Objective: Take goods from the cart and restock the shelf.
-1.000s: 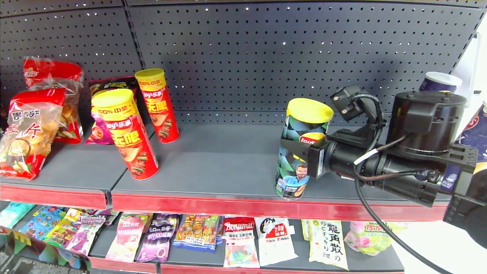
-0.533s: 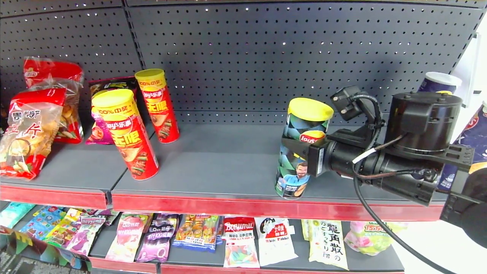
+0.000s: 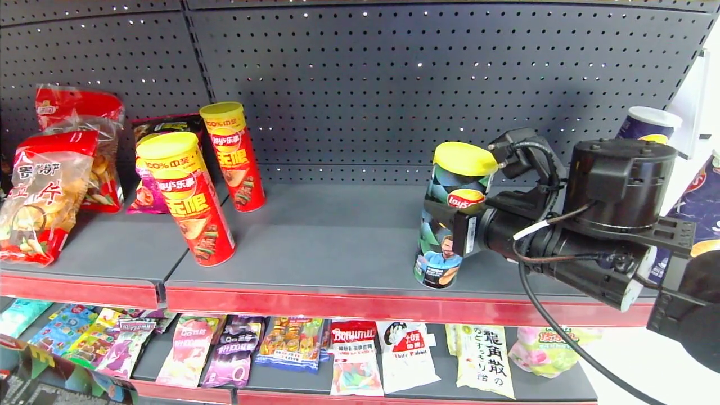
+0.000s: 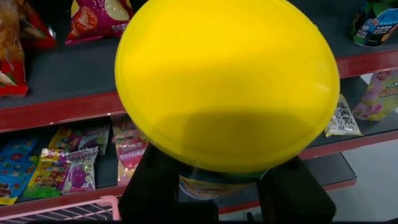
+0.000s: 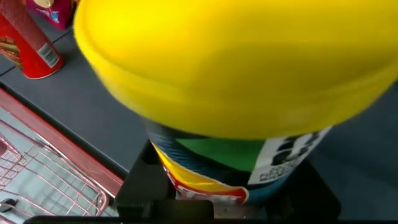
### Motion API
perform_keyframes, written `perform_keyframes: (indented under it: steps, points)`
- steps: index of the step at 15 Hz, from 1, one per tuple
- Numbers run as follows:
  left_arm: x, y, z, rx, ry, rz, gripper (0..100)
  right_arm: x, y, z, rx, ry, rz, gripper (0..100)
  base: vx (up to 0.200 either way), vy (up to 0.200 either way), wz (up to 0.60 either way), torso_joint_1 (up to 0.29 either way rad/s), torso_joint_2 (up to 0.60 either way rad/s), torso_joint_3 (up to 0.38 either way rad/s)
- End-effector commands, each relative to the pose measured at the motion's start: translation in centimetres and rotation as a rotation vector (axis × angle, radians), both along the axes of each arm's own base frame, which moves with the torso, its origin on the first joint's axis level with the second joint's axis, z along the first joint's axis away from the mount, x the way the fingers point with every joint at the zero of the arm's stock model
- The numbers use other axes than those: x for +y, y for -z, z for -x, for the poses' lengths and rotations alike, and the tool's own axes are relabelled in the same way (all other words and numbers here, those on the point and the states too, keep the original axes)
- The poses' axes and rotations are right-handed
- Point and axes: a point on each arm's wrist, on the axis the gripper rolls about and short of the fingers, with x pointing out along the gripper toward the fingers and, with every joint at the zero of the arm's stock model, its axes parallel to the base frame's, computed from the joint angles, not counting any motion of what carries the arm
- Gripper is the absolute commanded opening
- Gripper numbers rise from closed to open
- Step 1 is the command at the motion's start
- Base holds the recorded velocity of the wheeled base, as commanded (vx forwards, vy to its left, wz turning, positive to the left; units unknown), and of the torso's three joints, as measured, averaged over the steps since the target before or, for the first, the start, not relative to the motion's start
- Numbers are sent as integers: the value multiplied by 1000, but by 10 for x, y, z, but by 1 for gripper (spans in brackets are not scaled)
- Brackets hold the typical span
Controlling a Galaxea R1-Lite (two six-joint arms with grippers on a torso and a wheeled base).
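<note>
Hands both clamped: right hand (image 3: 449, 226) on the tilted chip can (image 3: 444, 260) at the shelf (image 3: 337, 242), left hand (image 4: 219, 194) on another can (image 4: 227, 81).

Bright, even light, seemingly from overhead; white glare washes the head view's right edge

the right tool (image 3: 457, 229) has shifted the green can (image 3: 441, 256) slightly right. its base is now farther from the shelf's (image 3: 337, 242) red front edge (image 3: 337, 304).
</note>
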Motion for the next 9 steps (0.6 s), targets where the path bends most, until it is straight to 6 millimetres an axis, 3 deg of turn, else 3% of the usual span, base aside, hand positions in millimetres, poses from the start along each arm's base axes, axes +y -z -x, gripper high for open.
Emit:
perform_keyframes:
  steps: [1,9]
  points:
    - [0,1,-1,6,-1,0,0,6,2,5,8,-27,5,0,0,0,0,0,0,0]
    - [0,1,-1,6,-1,0,0,10,7,13,24,-57,14,0,0,0,0,0,0,0]
